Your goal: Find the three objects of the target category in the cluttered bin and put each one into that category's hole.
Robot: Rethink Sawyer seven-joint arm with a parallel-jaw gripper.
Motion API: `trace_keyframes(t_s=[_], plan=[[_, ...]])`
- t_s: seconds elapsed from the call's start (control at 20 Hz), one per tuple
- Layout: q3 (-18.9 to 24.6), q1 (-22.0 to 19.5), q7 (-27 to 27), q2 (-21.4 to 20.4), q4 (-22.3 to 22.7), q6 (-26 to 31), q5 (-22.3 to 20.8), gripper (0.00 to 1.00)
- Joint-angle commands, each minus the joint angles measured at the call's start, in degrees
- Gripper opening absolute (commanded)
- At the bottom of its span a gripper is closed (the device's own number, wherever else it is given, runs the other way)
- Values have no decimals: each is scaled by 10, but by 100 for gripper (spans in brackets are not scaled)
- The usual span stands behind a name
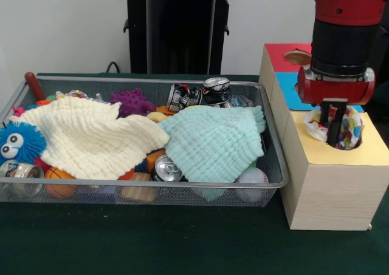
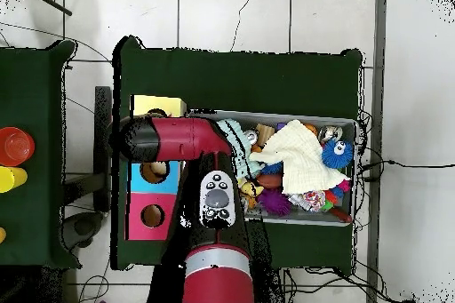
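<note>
My gripper hangs over the hole in the yellow part of the wooden box, to the right of the bin. It looks shut on a bunched, clear bag of small multicoloured pieces that sticks up out of that hole. In the wire bin, a cream cloth and a mint cloth lie spread over the other things. From overhead, the red arm hides the gripper and the yellow hole; the cream cloth and the mint cloth show in the bin.
The bin also holds crushed cans, a can, a purple spiky ball, a blue furry toy, a baseball and an orange ball. The box has a red part with a hole and a blue part.
</note>
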Motion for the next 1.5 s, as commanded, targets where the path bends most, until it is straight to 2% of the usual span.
trace_keyframes(t_s=[0.05,0.3,0.65,1.05,1.25,1.35,1.5], plan=[[41,-13,56,47,-3,50,12,0],[38,-11,59,43,-1,41,11,0],[33,-3,74,-17,20,33,17,0],[31,-1,75,-57,27,28,17,0],[41,-8,63,-84,54,62,24,0],[50,-16,51,-84,66,85,28,0],[64,-27,32,-78,81,85,30,0]])
